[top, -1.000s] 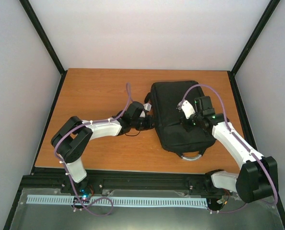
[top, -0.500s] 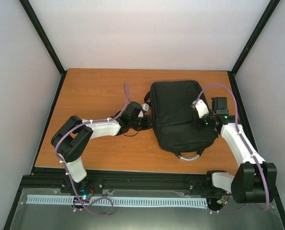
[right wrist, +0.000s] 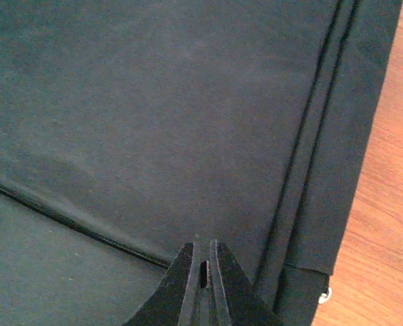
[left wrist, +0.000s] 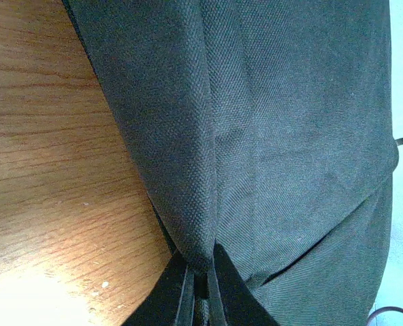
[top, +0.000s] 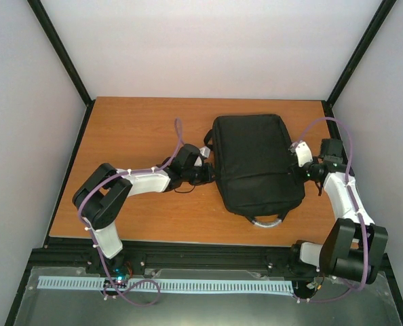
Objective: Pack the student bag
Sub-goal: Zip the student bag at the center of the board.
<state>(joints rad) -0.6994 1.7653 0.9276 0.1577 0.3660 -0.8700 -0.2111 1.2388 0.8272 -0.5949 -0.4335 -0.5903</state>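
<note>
Student bag (top: 256,163) lies flat, left fingers (left wrist: 166,299) pinching its side fabric, right fingers (right wrist: 186,285) pinching the zipper pull.

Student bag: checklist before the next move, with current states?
1. Student bag lying flat on the table: ok.
2. Left gripper has a grip: ok, shut on a fold of fabric at the bag's left edge.
3. Right gripper has a grip: ok, shut on the zipper pull, at the bag's right side.
4. Bag open for packing: cannot tell, no opening shows in any view.
5. Grey loop handle free: ok, at the near end, apart from both grippers.
6. Items to pack in view: not ok, none visible.
</note>
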